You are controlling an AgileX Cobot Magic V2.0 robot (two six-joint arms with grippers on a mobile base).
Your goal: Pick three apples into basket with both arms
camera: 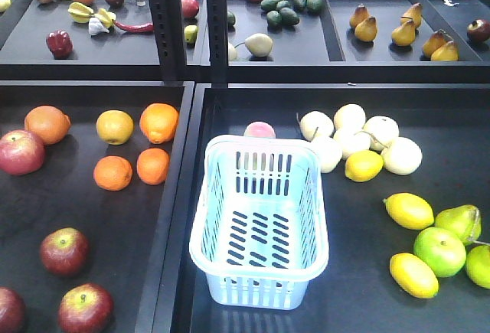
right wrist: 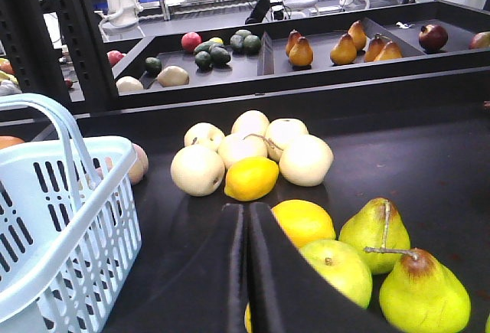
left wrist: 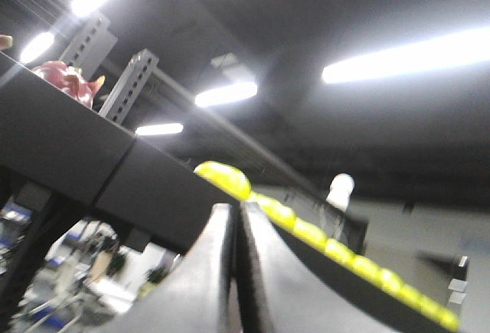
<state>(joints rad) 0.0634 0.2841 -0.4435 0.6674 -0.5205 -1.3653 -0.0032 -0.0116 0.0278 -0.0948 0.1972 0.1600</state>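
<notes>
noting left gripper (left wrist: 234, 210) and right gripper (right wrist: 246, 210) jaws together; i see apples (camera: 64, 250) lying left of the basket (camera: 260, 291).

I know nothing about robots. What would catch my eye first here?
The empty pale blue basket stands at the centre of the front view. In the left tray lie dark red apples and oranges. To the basket's right lie pale round fruits, lemons and green apples.

Clear overhead into the basket (camera: 259, 218). Bare gaps among the near-left apples (camera: 64, 250), oranges (camera: 132, 171) crowding farther back. Between them and basket, a raised divider (camera: 171, 222) in the way. Rightward, open tray floor (camera: 356, 256) up to lemons (camera: 408, 210).
</notes>
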